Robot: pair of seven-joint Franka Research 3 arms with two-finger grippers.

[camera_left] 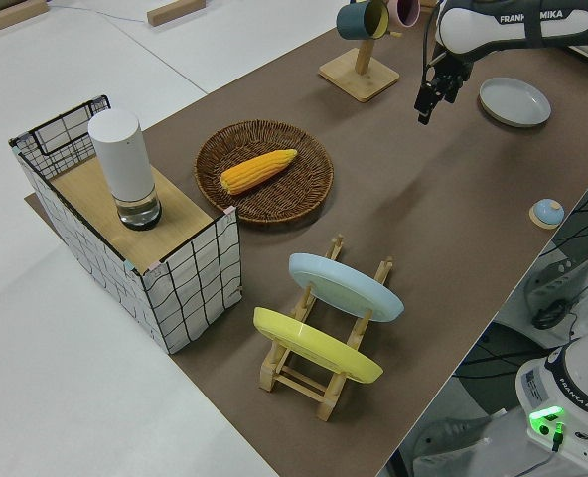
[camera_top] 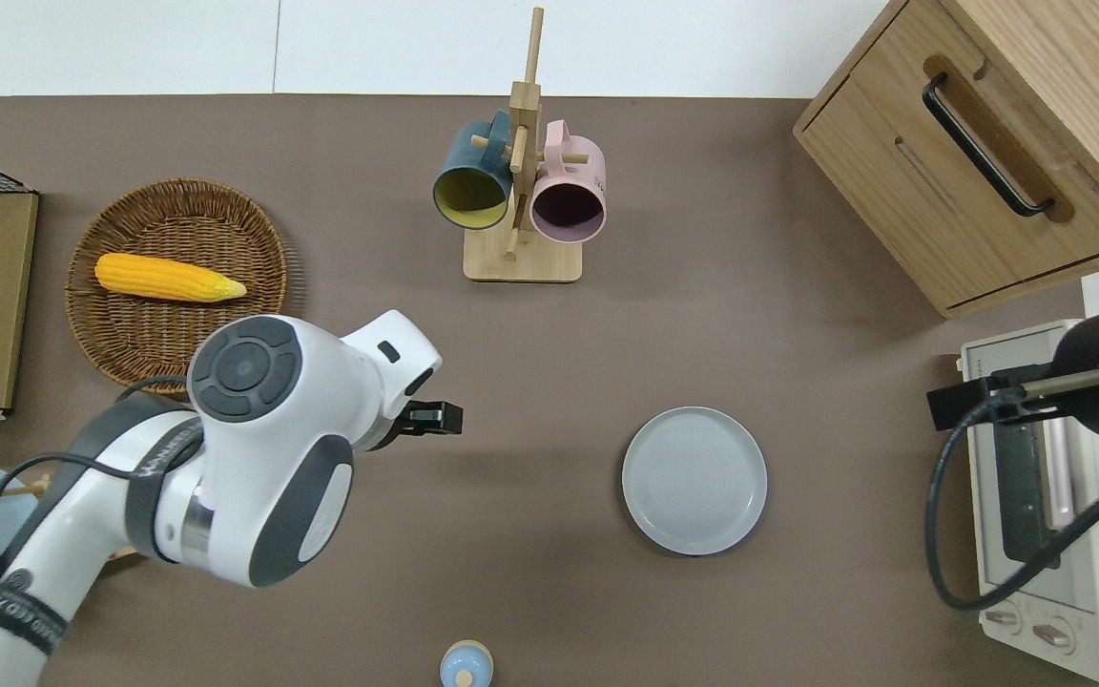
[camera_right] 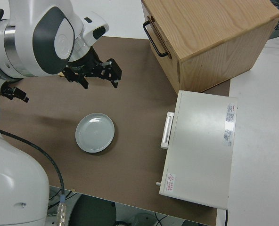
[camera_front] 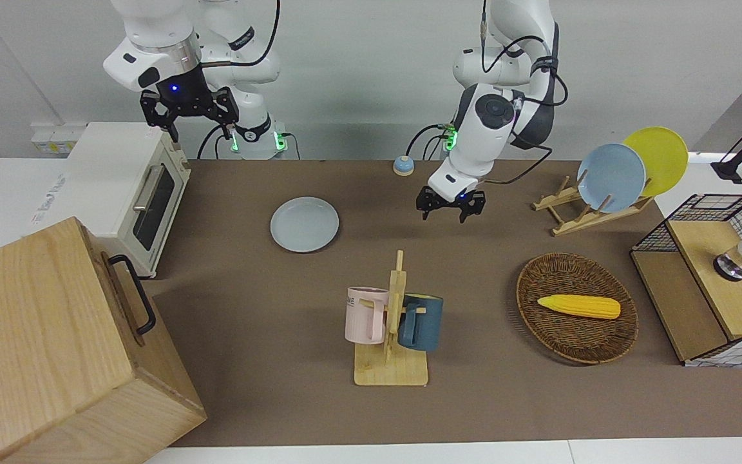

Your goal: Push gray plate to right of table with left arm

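Observation:
The gray plate [camera_front: 304,224] lies flat on the brown mat of the table [camera_front: 513,406], toward the right arm's end and nearer to the robots than the mug rack; it also shows in the overhead view [camera_top: 694,480]. My left gripper [camera_front: 444,215] is open and empty, up in the air over bare mat [camera_top: 436,418] between the plate and the wicker basket, well apart from the plate. My right arm is parked, its gripper [camera_front: 185,116] open.
A mug rack [camera_front: 391,361] with pink and blue mugs stands mid-table. A wicker basket [camera_front: 542,270] holds corn. A wooden rack [camera_front: 570,219] holds light-blue and yellow plates. A toaster oven [camera_front: 120,174] and wooden cabinet [camera_front: 42,348] stand at the right arm's end.

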